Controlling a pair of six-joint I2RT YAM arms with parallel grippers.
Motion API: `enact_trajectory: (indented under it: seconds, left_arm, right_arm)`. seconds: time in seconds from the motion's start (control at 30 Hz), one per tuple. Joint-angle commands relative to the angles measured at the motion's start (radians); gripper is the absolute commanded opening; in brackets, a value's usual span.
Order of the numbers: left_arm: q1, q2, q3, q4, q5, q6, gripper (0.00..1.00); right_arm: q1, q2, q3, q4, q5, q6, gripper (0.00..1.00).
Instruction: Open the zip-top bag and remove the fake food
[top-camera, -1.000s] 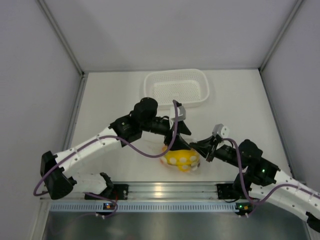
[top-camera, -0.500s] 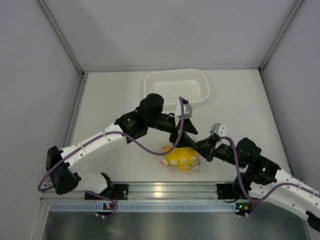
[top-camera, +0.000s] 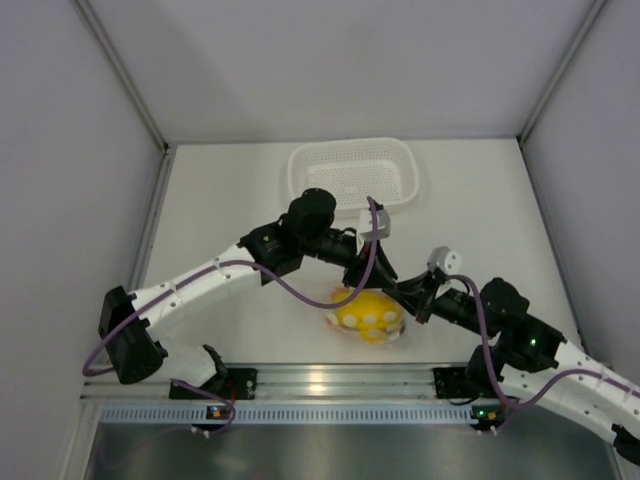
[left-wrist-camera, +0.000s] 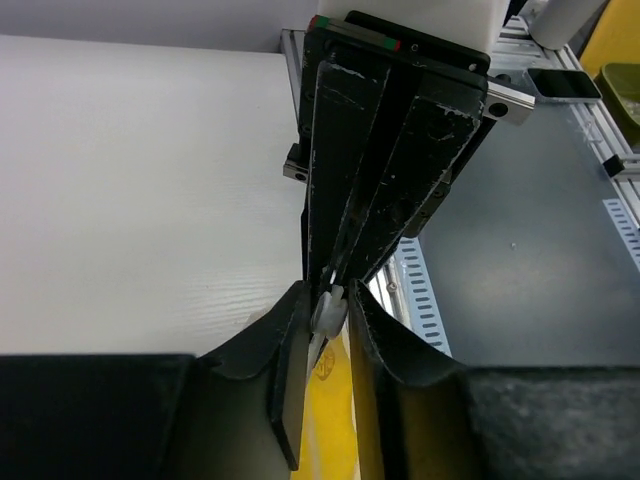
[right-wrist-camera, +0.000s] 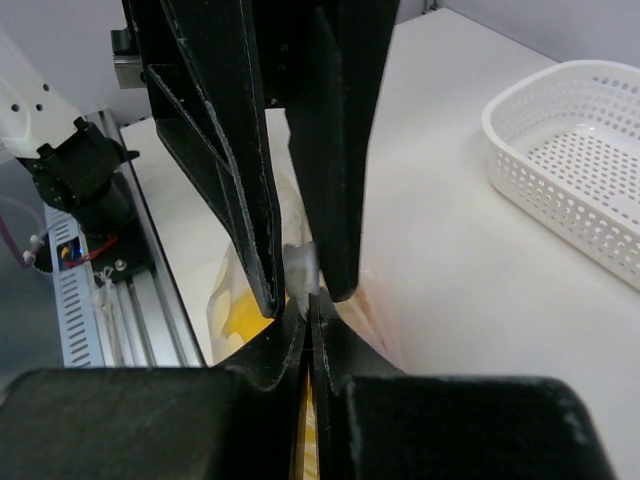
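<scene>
The bag (top-camera: 386, 327) with yellow food (top-camera: 356, 312) hangs above the table (top-camera: 220, 200) at lower centre, its top edge pinched by the closed right fingers (right-wrist-camera: 275, 355), while the left fingers (left-wrist-camera: 285, 385) flank it narrowly, grip unclear.

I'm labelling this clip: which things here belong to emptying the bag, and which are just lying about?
Job: zip-top bag; fake food inside it; left gripper; right gripper.
Lying about: white basket, farther back on the table.
</scene>
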Motion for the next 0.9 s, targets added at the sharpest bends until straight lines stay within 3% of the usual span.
enact_trajectory:
  seconds: [0.0, 0.17, 0.63, 0.87]
  left_arm:
    - [-0.003, -0.005, -0.007, 0.05, 0.009, 0.021, 0.26]
    - [-0.003, -0.023, -0.018, 0.045, -0.005, 0.03, 0.0]
    - [0.115, -0.12, -0.053, -0.097, 0.003, 0.149, 0.0]
    - [0.308, -0.19, -0.128, -0.103, 0.085, 0.149, 0.0]
  right_arm:
    - [0.015, -0.012, 0.027, 0.047, 0.003, -0.006, 0.0]
    - [0.015, -0.02, 0.026, 0.046, 0.035, -0.002, 0.0]
    - [0.017, -0.182, 0.044, -0.008, 0.182, 0.049, 0.0]
    - [0.017, -0.225, 0.113, -0.101, 0.231, 0.078, 0.0]
